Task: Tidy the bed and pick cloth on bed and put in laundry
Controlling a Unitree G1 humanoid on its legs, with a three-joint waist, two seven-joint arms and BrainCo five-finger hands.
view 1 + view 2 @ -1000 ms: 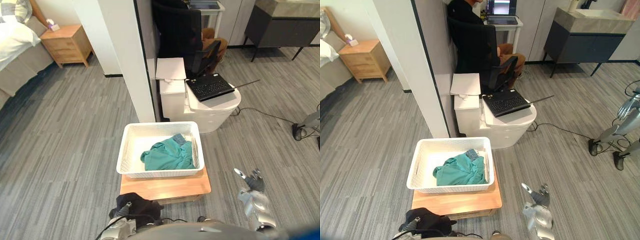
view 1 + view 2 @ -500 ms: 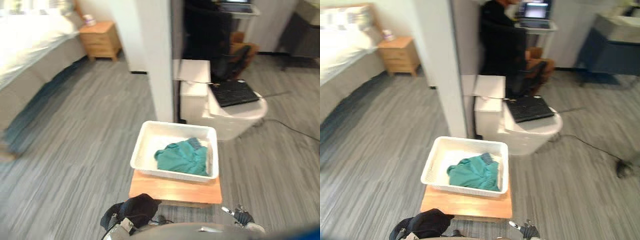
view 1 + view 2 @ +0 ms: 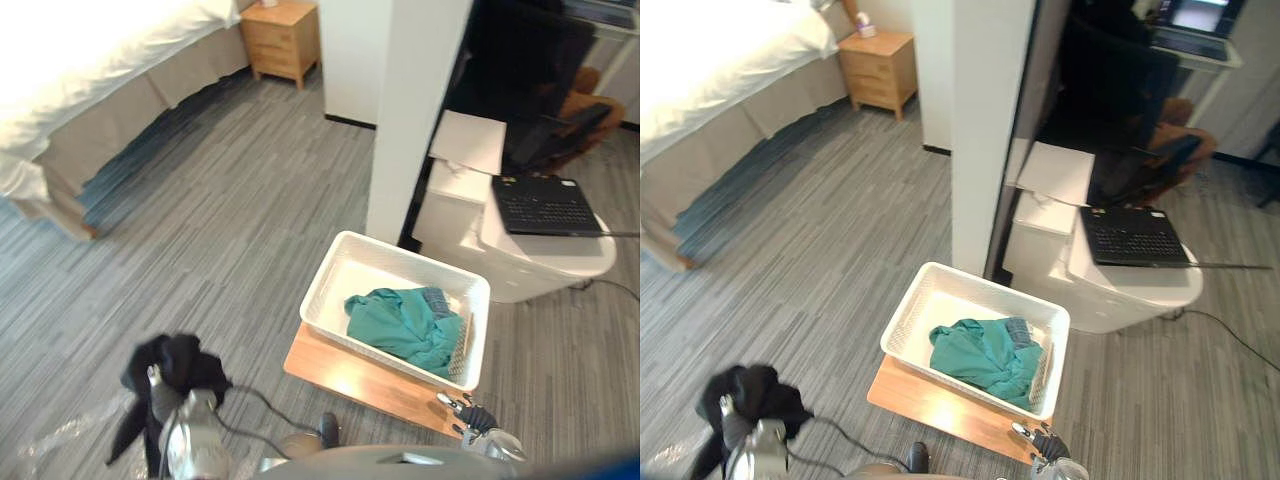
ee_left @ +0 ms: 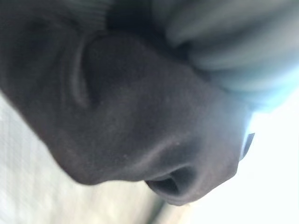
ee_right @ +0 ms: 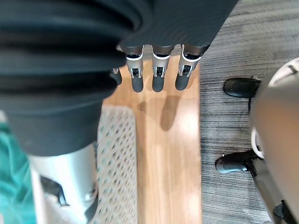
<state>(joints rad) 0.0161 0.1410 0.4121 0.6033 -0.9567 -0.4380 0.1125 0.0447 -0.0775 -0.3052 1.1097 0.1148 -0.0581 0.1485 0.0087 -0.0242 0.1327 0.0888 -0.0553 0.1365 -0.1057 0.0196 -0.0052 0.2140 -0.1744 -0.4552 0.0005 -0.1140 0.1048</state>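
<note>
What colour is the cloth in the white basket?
The cloth is teal green; left eye view shows it best.

The grey plank floor [image 3: 230, 210] carries a bed [image 3: 100, 60], a nightstand [image 3: 284, 36] and a low wooden counter [image 3: 345, 377]. On the counter sits a white basket [image 3: 332, 288] with a teal cloth [image 3: 400, 325] inside.

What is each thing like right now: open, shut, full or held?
Basket: holds the green cloth, room left.
Green cloth: crumpled in the basket.
Black cloth: bunched in the left hand.
Left hand: shut on the black cloth.
Right hand: open, holding nothing, over the stand.
Laptop: open, keyboard showing.
</note>
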